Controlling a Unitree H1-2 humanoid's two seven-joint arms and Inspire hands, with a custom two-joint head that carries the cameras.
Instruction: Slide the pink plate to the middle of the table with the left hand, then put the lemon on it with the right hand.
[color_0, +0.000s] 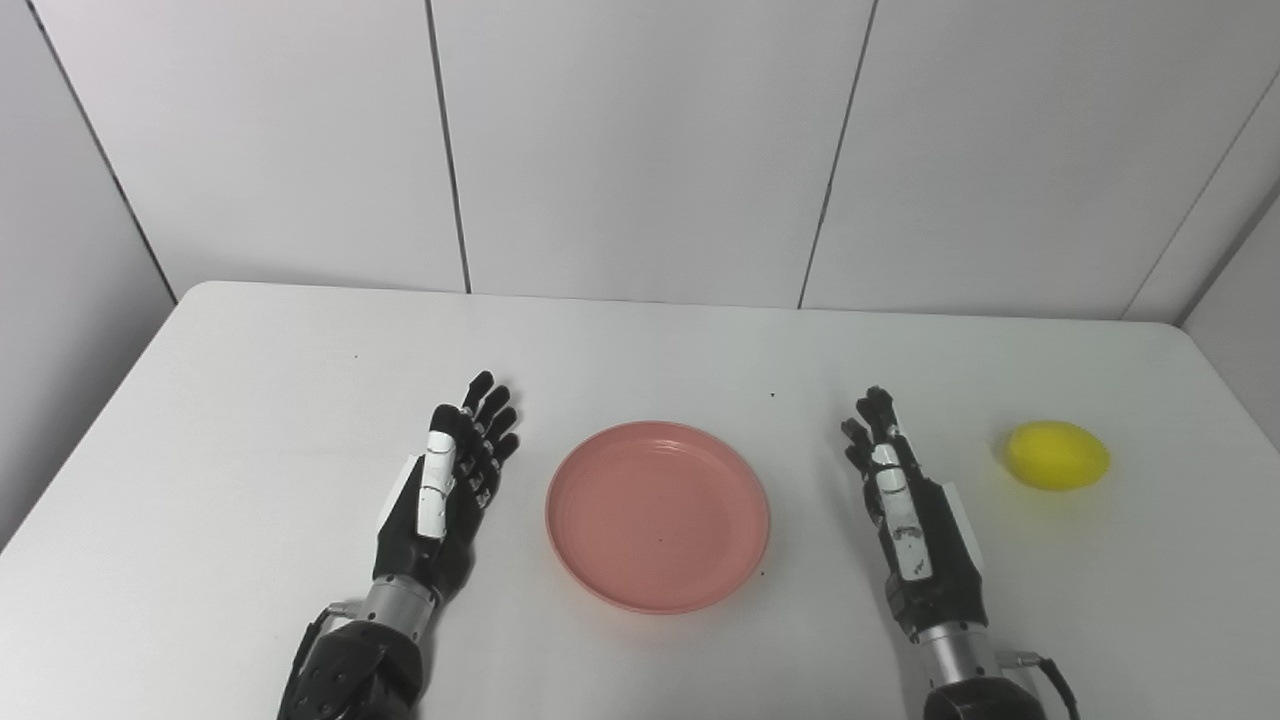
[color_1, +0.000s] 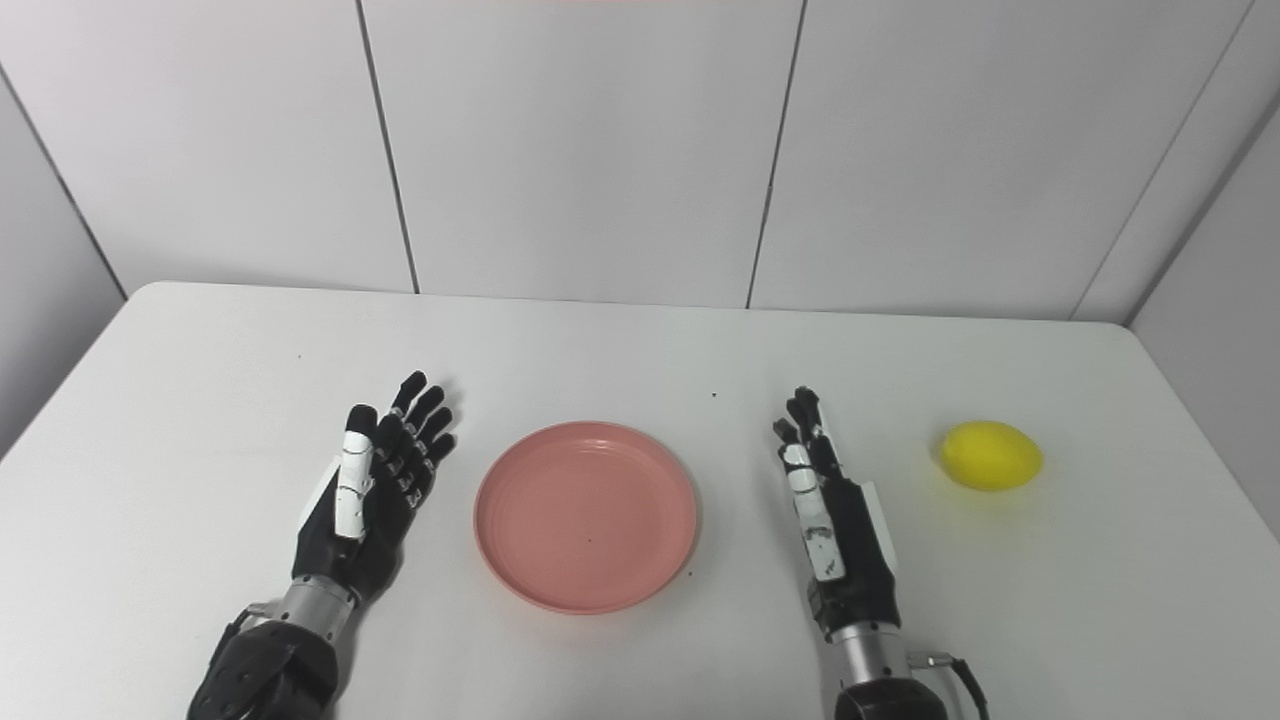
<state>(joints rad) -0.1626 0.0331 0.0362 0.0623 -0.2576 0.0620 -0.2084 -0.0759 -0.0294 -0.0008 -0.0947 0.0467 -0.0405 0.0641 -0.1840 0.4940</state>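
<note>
The pink plate (color_0: 658, 515) lies empty on the white table (color_0: 250, 400), near its middle. My left hand (color_0: 448, 485) is open with fingers straight, just left of the plate and a small gap from its rim. My right hand (color_0: 905, 510) is open with fingers straight, right of the plate and apart from it. The yellow lemon (color_0: 1057, 455) lies on the table to the right of my right hand, a short way from it. Both hands are empty.
Grey wall panels (color_0: 640, 150) stand behind the table's far edge. The table's right edge runs close past the lemon.
</note>
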